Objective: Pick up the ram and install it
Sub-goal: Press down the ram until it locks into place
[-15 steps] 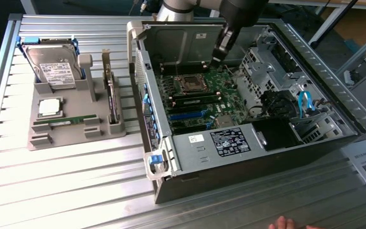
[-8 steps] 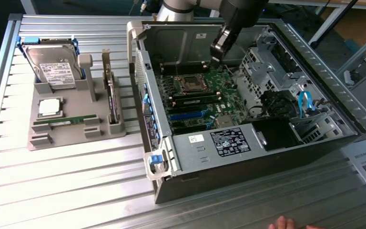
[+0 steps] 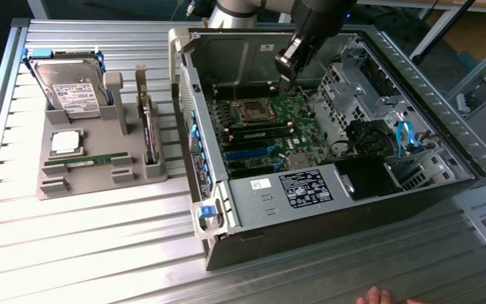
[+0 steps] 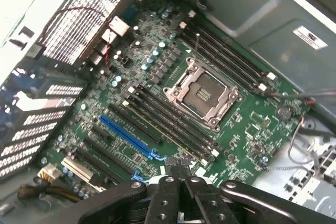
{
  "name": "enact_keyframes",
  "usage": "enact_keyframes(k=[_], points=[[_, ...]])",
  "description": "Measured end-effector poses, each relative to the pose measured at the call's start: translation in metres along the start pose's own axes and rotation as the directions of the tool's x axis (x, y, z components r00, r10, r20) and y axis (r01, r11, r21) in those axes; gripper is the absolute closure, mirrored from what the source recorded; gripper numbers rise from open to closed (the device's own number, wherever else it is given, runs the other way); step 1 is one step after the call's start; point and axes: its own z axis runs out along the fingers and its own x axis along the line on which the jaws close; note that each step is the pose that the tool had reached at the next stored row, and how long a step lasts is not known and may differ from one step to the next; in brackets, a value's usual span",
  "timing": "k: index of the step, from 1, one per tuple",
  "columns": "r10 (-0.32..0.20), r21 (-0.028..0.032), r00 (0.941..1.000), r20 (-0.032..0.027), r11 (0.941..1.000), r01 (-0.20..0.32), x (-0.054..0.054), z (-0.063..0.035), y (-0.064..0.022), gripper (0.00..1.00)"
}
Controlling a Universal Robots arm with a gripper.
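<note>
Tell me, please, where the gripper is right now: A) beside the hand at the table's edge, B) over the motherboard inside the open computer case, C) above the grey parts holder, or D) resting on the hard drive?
B: the gripper hangs inside the open case, above the motherboard.

The gripper (image 4: 181,182) looks like matt black plastic or coated metal, its fingers (image 4: 169,195) dotted with small screw holes. Just beyond the jaws lies the motherboard (image 4: 247,129), a green board with a faint sheen, carrying matt black slots (image 4: 157,114) and one glossy blue plastic slot (image 4: 126,137). Further ahead of the jaws, the processor socket (image 4: 202,95) has a bright bare-metal frame. The computer case (image 3: 252,190) is dull grey sheet metal with a paper label (image 3: 306,189). The table (image 3: 99,240) is ribbed, brushed aluminium. The ram (image 3: 87,161) on its matt grey plastic holder (image 3: 83,180) is green board.
</note>
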Motion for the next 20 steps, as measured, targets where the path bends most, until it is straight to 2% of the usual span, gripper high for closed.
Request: enact_keyframes(k=[3, 6, 8, 11, 12, 13, 15, 17, 19, 20], points=[[0.044, 0.0008, 0.999, 0.0013, 0.999, -0.044, 0.0, 0.0003, 0.0, 0.9], [0.1, 0.0019, 0.995, 0.003, 0.995, -0.1, 0.0, 0.0006, 0.0, 0.9], [0.163, 0.0029, 0.9866, 0.005, 0.9866, -0.163, 0.0, 0.0011, 0.0, 0.9], [0.253, 0.0043, 0.9673, 0.008, 0.9673, -0.253, 0.0, 0.0017, -0.0001, 0.9], [0.281, 0.0047, 0.9598, 0.009, 0.9598, -0.281, 0.0001, 0.0019, -0.0001, 0.9], [0.313, 0.0051, 0.9498, 0.0101, 0.9498, -0.313, 0.0, 0.0022, -0.0001, 0.9], [0.34, 0.0053, 0.9402, 0.0111, 0.9402, -0.341, 0.0, 0.0024, -0.0001, 0.9], [0.387, 0.0058, 0.9221, 0.0129, 0.9221, -0.387, 0.0, 0.0027, -0.0001, 0.9], [0.416, 0.006, 0.9091, 0.0139, 0.9092, -0.416, 0.0001, 0.0029, -0.0001, 0.9], [0.435, 0.0062, 0.9004, 0.0147, 0.9004, -0.435, 0.0001, 0.003, -0.0001, 0.9]])
